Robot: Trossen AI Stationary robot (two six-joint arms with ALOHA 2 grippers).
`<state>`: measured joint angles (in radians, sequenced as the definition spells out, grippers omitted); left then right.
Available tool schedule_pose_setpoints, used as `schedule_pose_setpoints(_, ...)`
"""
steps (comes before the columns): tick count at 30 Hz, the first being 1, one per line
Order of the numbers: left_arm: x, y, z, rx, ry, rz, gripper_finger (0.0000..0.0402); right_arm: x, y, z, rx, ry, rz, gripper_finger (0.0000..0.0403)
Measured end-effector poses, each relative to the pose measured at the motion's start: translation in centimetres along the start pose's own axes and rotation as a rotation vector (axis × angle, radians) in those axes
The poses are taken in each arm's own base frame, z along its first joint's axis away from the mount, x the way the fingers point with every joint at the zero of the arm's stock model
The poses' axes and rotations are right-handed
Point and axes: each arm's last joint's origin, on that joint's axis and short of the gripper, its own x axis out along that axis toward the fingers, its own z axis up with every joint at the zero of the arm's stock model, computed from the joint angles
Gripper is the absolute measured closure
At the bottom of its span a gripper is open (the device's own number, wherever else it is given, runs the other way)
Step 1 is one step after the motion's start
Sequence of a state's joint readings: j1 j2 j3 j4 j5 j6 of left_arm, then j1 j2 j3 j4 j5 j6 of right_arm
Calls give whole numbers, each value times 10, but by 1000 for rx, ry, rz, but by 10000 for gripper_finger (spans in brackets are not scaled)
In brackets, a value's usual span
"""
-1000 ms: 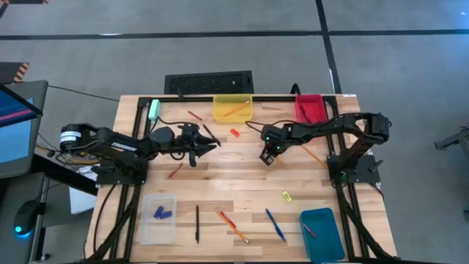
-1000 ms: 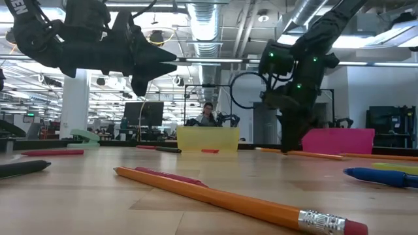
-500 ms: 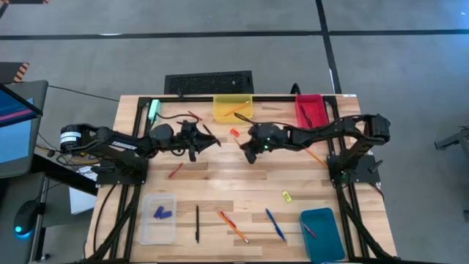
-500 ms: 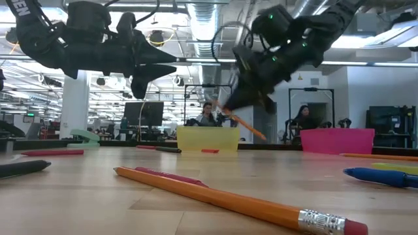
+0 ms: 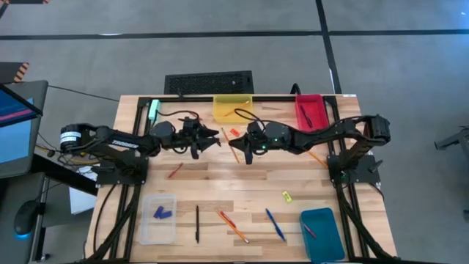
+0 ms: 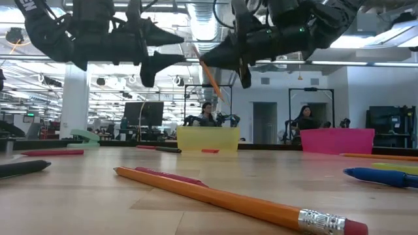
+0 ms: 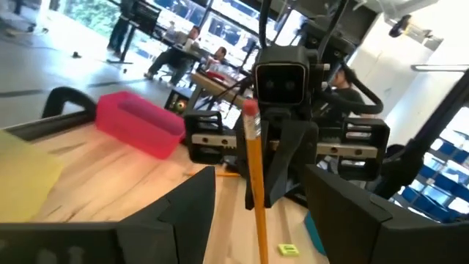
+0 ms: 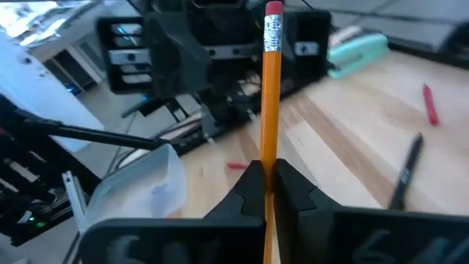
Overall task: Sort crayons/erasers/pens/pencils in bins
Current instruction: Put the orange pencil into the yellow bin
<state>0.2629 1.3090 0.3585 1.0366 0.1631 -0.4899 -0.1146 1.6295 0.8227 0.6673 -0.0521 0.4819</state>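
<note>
- High view: left gripper (image 5: 211, 138) and right gripper (image 5: 240, 149) facing each other near the table's far middle, close to the yellow bin (image 5: 232, 108). Orange pencil (image 5: 230, 144) pinched in the right fingers, lying between both. Red bin (image 5: 310, 108), teal bin (image 5: 321, 233) and clear bin (image 5: 158, 217) apart at the table's corners.
- Low view: both grippers aloft, pencil (image 6: 209, 73) slanting off the table; another pencil (image 6: 228, 199) lying in front.
- Left wrist view: own fingers (image 7: 189, 209) spread wide on either side of the pencil (image 7: 255, 180), no contact visible.
- Right wrist view: fingers (image 8: 253, 188) clenched on the pencil (image 8: 270, 103), eraser end outward.
</note>
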Motion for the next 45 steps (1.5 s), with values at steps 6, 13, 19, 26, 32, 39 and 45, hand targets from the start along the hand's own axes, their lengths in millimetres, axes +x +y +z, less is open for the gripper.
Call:
schedule_pose_setpoints(6, 15, -6, 0, 15, -1, -32, 211, 0, 5, 3, -54, -40, 34, 386)
schedule_pose_setpoints(13, 38, -5, -3, 36, -53, -120, 237, 0, 9, 4, -86, -59, 50, 385)
schedule_pose_setpoints(19, 39, -6, -1, 43, -94, -161, 296, 0, 11, 3, -106, -60, 56, 386)
schedule_pose_setpoints(26, 38, -7, 2, 94, -138, -171, 379, 0, 12, 4, -129, -68, 64, 378)
schedule_pose_setpoints(32, 37, -2, 5, 104, -151, -159, 387, 0, 11, 2, -162, -64, 20, 335)
schedule_pose_setpoints(39, 35, 8, 11, 128, -156, -145, 392, 0, 8, -1, -182, -34, -21, 220)
schedule_pose_setpoints(45, 30, 24, 29, 148, -95, -100, 392, 0, 7, -3, -226, -11, -32, 149)
